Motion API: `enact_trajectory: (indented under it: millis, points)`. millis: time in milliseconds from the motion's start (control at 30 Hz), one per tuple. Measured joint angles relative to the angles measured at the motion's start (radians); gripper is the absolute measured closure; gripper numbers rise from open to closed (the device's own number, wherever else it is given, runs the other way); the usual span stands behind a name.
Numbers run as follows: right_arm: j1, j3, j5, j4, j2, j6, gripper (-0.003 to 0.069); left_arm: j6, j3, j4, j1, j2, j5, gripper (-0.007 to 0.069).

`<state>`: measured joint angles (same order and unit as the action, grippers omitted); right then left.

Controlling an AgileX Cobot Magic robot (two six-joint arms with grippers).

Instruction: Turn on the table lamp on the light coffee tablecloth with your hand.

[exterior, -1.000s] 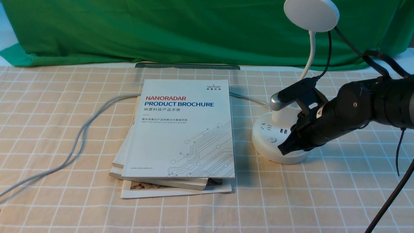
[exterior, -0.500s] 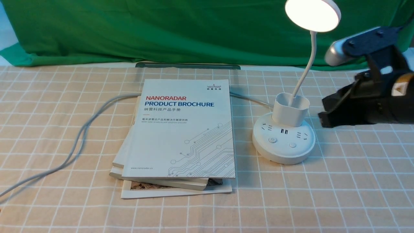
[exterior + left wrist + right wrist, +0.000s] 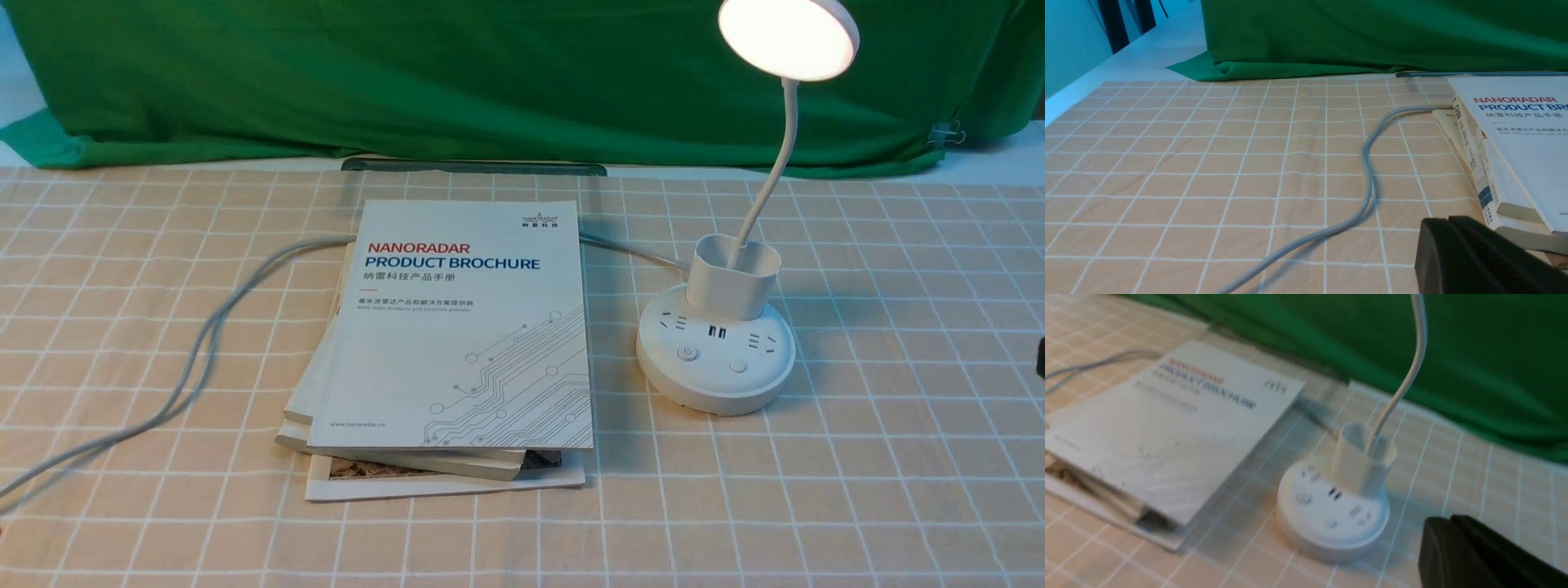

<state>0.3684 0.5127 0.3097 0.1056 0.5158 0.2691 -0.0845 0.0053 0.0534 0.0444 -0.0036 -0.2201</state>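
The table lamp (image 3: 717, 359) stands tall and upright, lit, on the light coffee tablecloth (image 3: 898, 457), toward the table's right edge. The right gripper (image 3: 1447, 528) is closed, near the lamp, not touching it. The left gripper (image 3: 1447, 230) is closed too.

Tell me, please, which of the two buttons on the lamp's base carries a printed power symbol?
On the table lamp, the button nearer the brochure bears the symbol; the other button looks plain. The brochure lies beside the base.
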Motion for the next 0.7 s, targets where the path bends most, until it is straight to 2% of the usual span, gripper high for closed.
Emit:
enact_trajectory:
  millis: [133, 467, 567, 667, 700]
  points:
    - [0.0, -0.115, -0.176, -0.002, -0.13, 0.049, 0.0585, 0.0, 0.0, 0.0, 0.0, 0.0, 0.0, 0.0603]
    - [-0.014, -0.301, -0.255, -0.003, -0.357, 0.039, 0.0554, 0.0, 0.0, 0.0, 0.0, 0.0, 0.0, 0.0603]
    - [-0.093, -0.365, -0.257, -0.04, -0.396, -0.068, 0.0547, 0.0, 0.0, 0.0, 0.0, 0.0, 0.0, 0.0603]
    - [-0.228, -0.437, -0.257, -0.115, -0.432, -0.192, 0.054, 0.0, 0.0, 0.0, 0.0, 0.0, 0.0, 0.0603]
    - [-0.228, -0.441, -0.257, -0.117, -0.434, -0.197, 0.054, 0.0, 0.0, 0.0, 0.0, 0.0, 0.0, 0.0603]
